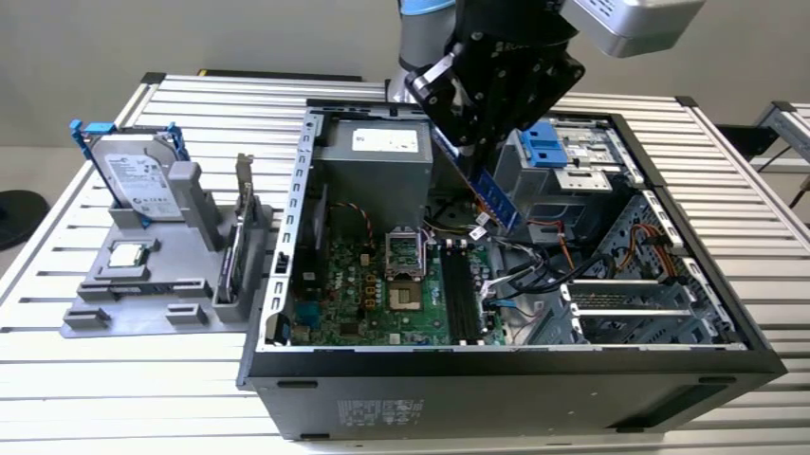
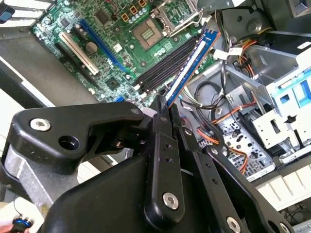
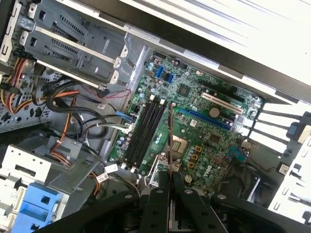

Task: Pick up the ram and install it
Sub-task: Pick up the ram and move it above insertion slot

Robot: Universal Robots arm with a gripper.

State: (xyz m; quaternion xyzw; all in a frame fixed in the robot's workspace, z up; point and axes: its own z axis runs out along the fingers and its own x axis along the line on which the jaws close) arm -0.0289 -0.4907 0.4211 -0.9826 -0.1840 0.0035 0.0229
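Exterior view: the gripper [image 1: 471, 142], at the upper centre of the frame, was clenched on the ram [image 1: 496, 197]. The stick hung slanted above the open computer case [image 1: 506, 379], clear of the memory slots [image 1: 458, 294] at lower centre. Probable hazards: a slanted stick could bind in its slot or snag the loose cables [image 1: 529, 275] just beside the slots.

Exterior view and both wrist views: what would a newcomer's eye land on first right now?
The blue ram, tilted and clamped in the black fingers, hangs over the open computer case, near the dark memory slots on the green motherboard. Next comes the grey holder at the exterior view's left, with a hard drive standing in it.
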